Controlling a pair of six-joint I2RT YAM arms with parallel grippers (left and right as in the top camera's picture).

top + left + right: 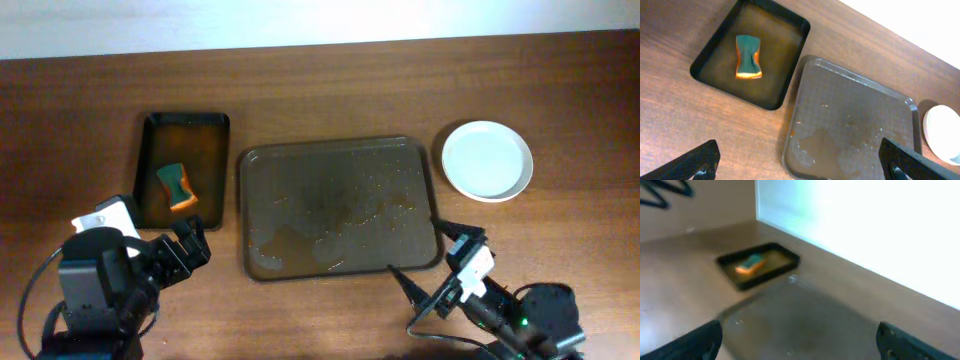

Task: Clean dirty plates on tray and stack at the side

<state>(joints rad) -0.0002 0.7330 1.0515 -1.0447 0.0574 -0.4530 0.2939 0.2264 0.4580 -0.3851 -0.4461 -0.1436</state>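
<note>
Brown tray (340,170) — wet, white plate (487,160) beside

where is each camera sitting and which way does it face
Overhead: fixed above the table, looking straight down on the tray and white plate; the left tool and right tool show near the bottom edge.
Left wrist: angled down over the black tray and sponge; its fingertips show at the bottom corners.
Right wrist: low, blurred, facing across the tray toward a bright wall; its fingertips show at the bottom corners.
Shared: all three views show the sponge in the black tray.
</note>
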